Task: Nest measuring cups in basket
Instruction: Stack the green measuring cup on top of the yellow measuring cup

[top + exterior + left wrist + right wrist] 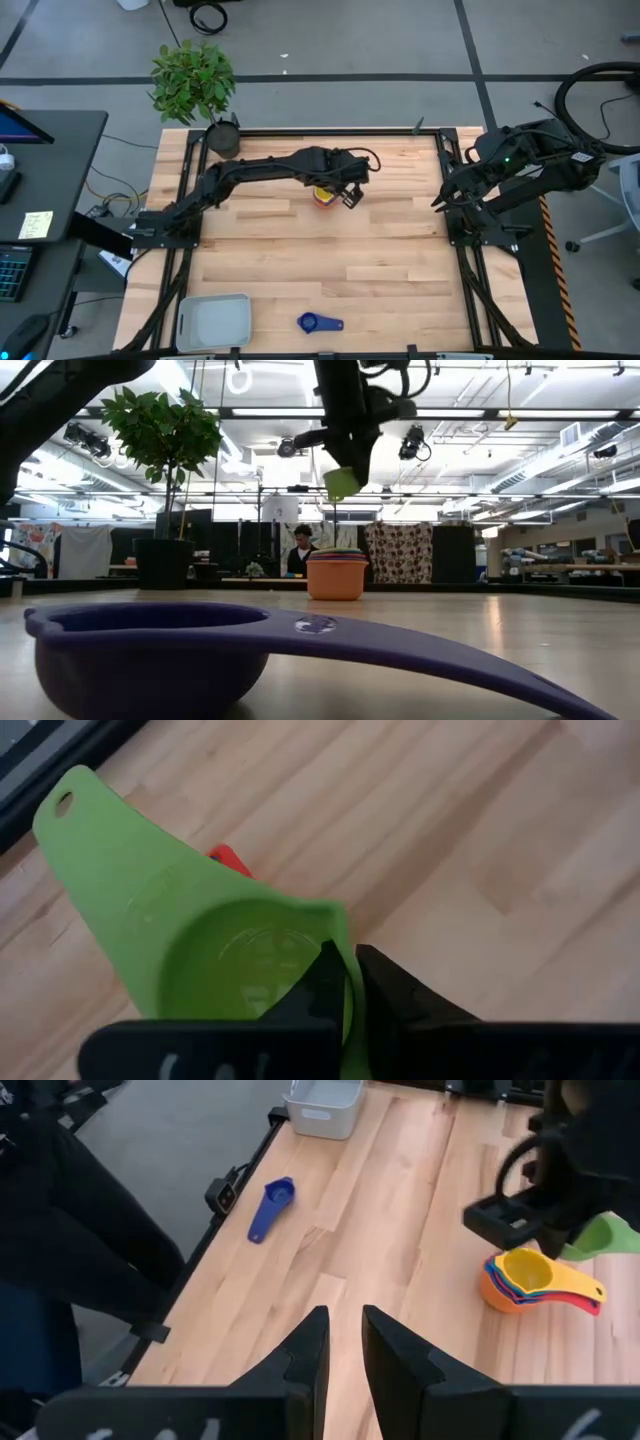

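Observation:
My left gripper (pixel 345 955) is shut on the green measuring cup (pixel 200 940) and holds it in the air above a stack of cups (pixel 325 195) at the middle of the table's far half. The stack (pixel 530 1280) has yellow on top, then red and light blue, in an orange cup that stands on the wood. The dark blue cup (pixel 320 322) lies alone near the near edge, right of the light grey basket (pixel 213 322). My right gripper (pixel 340 1345) is open and waits at the table's right side. My left gripper pinches the green cup's rim wall (pixel 340 920) on the side opposite its handle, with one finger inside the bowl and one outside. The fingers come from above. The cup is lifted clear, well above the stack (pixel 336 575), and its flat handle (pixel 80 820) points away from the fingers.
A dark round plant pot (pixel 222 135) with a leafy plant stands at the table's far left corner. Bare wood lies between the stack and the basket. A person shows in the room beyond the far edge (pixel 300 550).

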Available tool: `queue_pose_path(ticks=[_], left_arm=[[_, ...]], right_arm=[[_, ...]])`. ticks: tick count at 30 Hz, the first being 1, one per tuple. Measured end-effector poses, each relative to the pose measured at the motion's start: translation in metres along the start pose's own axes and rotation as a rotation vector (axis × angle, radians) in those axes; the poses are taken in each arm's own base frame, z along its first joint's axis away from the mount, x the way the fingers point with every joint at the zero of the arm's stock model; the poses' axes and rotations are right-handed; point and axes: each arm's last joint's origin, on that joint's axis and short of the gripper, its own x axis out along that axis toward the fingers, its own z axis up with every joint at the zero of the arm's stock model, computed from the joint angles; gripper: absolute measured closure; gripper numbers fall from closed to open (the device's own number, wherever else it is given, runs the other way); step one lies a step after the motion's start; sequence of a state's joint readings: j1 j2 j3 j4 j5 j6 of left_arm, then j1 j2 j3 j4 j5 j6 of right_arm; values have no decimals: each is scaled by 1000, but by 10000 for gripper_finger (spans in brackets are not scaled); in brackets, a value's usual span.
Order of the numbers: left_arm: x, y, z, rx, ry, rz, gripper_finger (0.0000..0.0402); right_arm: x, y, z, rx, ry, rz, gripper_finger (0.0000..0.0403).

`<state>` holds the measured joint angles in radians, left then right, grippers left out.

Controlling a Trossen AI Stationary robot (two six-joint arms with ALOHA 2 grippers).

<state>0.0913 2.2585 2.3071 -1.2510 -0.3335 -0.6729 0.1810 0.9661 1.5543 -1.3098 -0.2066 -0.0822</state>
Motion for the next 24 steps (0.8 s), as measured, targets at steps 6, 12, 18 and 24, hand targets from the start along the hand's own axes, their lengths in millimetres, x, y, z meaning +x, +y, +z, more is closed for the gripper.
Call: queue_pose_path(ticks=[6,12,18,24], left_arm=[[13,8,5,-43,31,3,383],[32,10,1,-27,99,0,383],[53,8,-11,-4,142,4,383],[70,7,-20,19,155,-5,383]], right_arm=[[0,0,0,0,0,0,335],[0,0,0,-4,2,0,335],[0,0,0,-8,4,0,335],[0,0,-1,-44,6,1,335]])
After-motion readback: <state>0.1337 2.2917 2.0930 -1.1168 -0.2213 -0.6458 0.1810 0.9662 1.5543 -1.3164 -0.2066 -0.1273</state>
